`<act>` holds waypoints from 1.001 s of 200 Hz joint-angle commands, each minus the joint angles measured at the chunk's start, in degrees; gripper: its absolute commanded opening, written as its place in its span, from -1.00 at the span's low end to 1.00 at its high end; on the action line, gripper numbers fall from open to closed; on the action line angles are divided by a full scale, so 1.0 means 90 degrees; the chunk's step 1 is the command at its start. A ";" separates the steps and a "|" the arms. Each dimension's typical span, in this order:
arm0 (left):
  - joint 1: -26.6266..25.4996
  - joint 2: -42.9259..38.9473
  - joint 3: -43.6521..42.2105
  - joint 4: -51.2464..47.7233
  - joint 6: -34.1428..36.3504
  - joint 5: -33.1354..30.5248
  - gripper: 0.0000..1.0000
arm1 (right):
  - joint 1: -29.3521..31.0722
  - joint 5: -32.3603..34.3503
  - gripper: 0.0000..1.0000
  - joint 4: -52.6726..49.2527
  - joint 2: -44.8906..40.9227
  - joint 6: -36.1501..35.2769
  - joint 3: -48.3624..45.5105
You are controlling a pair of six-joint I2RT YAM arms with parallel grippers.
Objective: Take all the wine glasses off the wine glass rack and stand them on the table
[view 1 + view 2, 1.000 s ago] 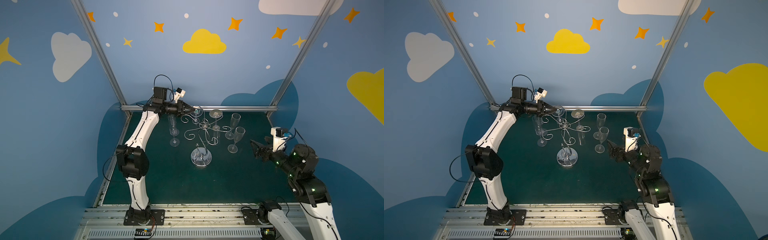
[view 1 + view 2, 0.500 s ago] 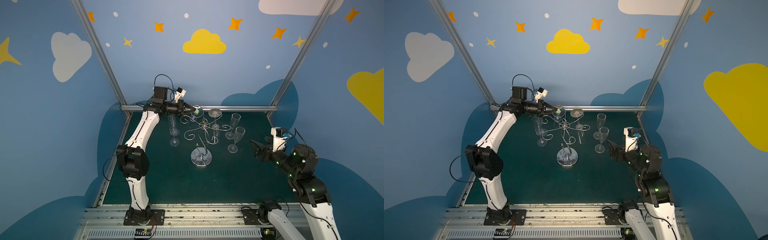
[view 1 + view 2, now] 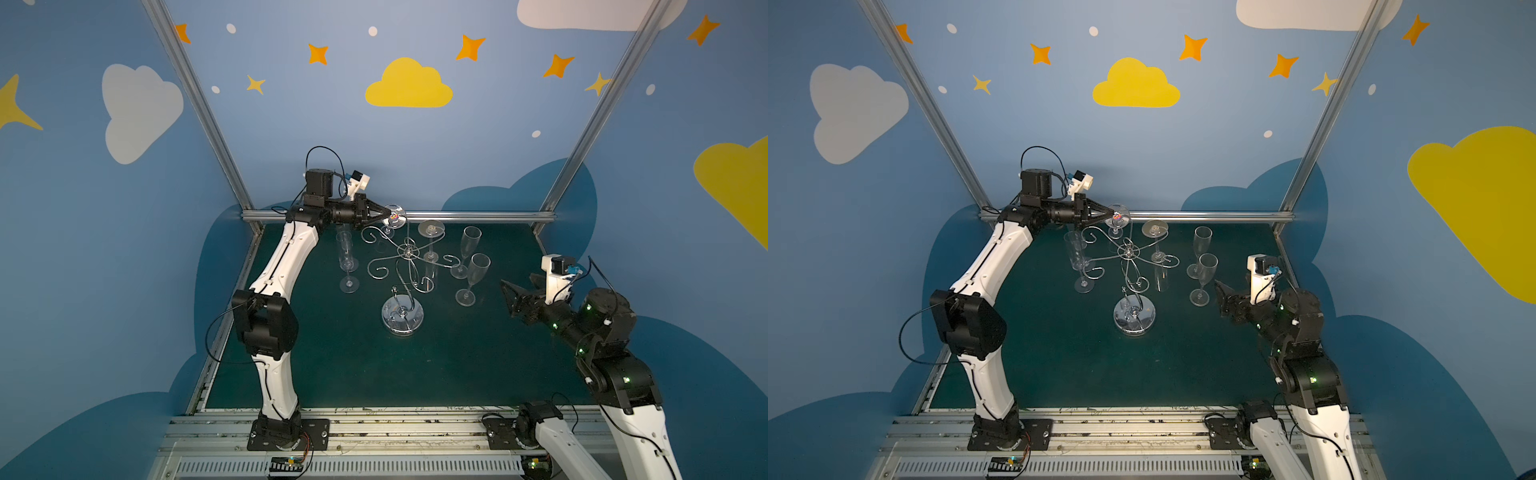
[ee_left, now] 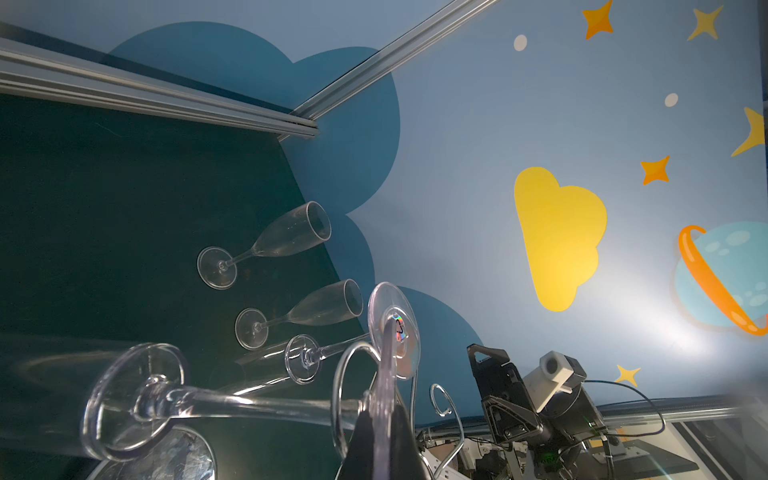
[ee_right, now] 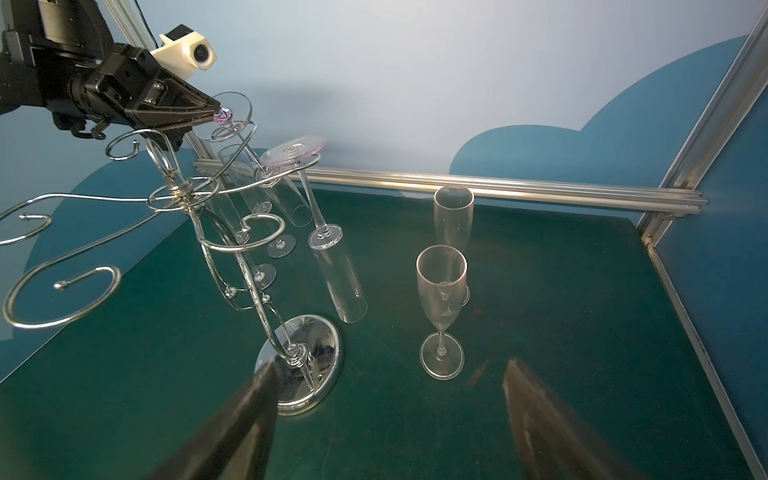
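Left gripper [image 3: 389, 215] clenches the hanging wine glass [image 3: 400, 210] by its foot; best slide it level, outward along the wine glass rack [image 3: 407, 251] arm.

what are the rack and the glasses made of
Rack: looks like polished, chrome-like metal wire; its round base mirrors the surroundings.
Glasses: clear and colourless, the mat shows through them; glass or clear plastic, the look cannot settle which.
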 commanded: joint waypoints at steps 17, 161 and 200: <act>-0.0004 -0.0055 0.0496 0.0355 -0.0211 0.0171 -0.94 | -0.0007 0.0044 0.68 0.0001 -0.0058 -0.0013 0.0100; -0.0224 0.0187 0.0916 0.0467 -0.0365 0.0693 -0.94 | -0.0017 0.0102 0.68 -0.0076 -0.0041 -0.0073 0.0130; -0.0224 0.0220 0.0911 0.0551 -0.0462 0.0889 -0.94 | -0.0018 0.0130 0.68 -0.0097 -0.0028 -0.0086 0.0137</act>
